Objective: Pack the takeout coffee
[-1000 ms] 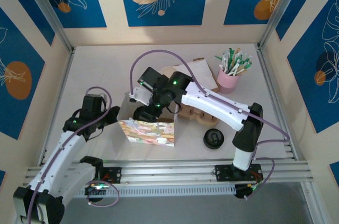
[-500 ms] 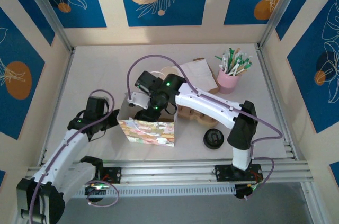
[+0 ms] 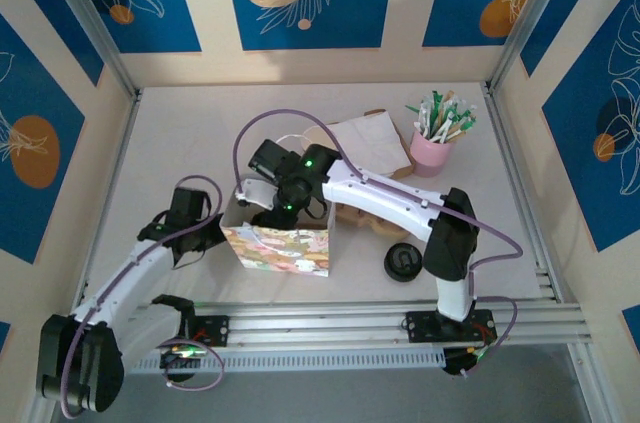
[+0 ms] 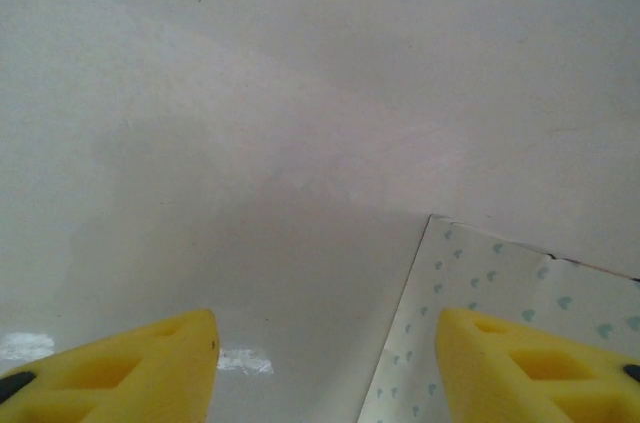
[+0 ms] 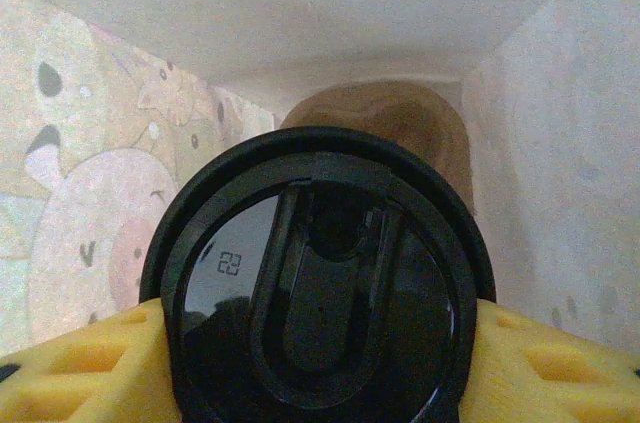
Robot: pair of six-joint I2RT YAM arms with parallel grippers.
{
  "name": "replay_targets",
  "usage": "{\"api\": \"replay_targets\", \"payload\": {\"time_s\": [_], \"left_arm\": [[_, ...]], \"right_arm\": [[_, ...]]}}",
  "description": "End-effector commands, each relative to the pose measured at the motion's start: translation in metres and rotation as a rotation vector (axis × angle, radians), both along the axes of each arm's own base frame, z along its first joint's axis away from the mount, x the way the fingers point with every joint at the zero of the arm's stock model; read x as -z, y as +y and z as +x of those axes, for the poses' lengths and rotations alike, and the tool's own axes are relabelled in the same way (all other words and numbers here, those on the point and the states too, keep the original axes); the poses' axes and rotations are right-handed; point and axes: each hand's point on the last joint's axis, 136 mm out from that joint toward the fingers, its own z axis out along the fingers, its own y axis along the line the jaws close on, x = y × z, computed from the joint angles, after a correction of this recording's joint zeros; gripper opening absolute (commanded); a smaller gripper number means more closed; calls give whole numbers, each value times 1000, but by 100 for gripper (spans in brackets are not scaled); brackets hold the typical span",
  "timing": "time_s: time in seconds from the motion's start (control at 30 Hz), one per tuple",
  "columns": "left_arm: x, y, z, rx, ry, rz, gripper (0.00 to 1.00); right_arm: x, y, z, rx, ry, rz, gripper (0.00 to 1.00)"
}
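1. Two arms meet at a printed bag [image 3: 285, 251] that stands open-topped near the front middle of the table [image 3: 180, 133]
2. Right arm [image 3: 400, 205]: it rises from its base at the near edge, bends at the elbow and stretches left across the table. The wrist tips down so that the right claw [image 3: 262, 211] dips into the bag's mouth
3. Right wrist view: the yellow fingers [image 5: 70, 363] press against both sides of the black lid, so this claw is closed on the coffee [image 5: 320, 273]. The cup is upright inside the bag, with a cartoon-printed wall on the left and a plain pale wall on the right. I cannot tell whether it rests on the bottom; a brown patch shows beyond the lid
4. Left arm [image 3: 130, 273]: it reaches low from the near-left corner, forward and to the right, and the left claw [image 3: 208, 233] sits just beside the bag's left side
5. Left wrist view: its fingers [image 4: 120, 363] are spread wide with nothing between them, over bare table. A bag corner with small blue hearts lies by the right finger
6. One loose lid [image 3: 403, 263] lies right of the bag, near the right arm's elbow
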Motion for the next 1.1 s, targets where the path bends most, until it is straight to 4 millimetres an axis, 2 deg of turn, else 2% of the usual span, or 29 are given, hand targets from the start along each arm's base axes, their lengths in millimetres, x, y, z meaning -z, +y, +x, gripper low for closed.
{"api": "replay_targets", "payload": {"time_s": [0.0,0.27,0.43,0.57,0.73,1.07], "left_arm": [[5,-8,1,18,4,-32,58],[9,-7,0,14,8,-28,57],[9,-6,0,11,3,-25,57],[8,-6,-1,12,0,-22,57],[8,-5,0,10,0,-20,57],[3,-2,-1,8,-18,-2,57]], "right_arm": [[18,6,-8,-30,47,-20,50],[46,1,-10,-25,69,-80,50],[55,-6,-13,-17,79,-109,51],[44,-1,-17,-12,91,-59,51],[31,2,-12,-3,49,-32,52],[-20,9,-6,18,-28,74,52]]}}
